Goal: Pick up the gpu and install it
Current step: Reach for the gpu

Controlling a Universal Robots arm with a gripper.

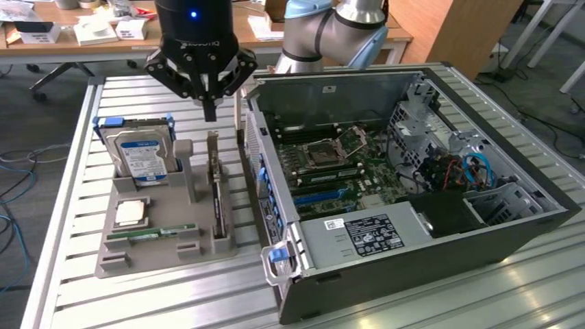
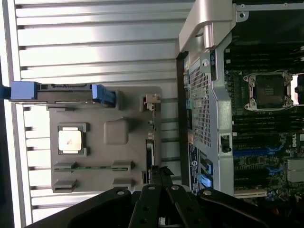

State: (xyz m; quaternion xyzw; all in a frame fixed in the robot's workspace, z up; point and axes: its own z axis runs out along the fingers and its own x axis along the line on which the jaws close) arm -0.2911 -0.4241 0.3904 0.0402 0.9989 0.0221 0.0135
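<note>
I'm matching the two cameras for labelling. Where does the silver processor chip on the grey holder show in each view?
Exterior view: the processor chip lies flat on the grey holder, at the exterior view's left, nearer the camera than the blue-railed hard drive.
Wrist view: the chip sits in a square recess of the holder.
Shared landmark: the blue-railed hard drive at the holder's end.
</note>
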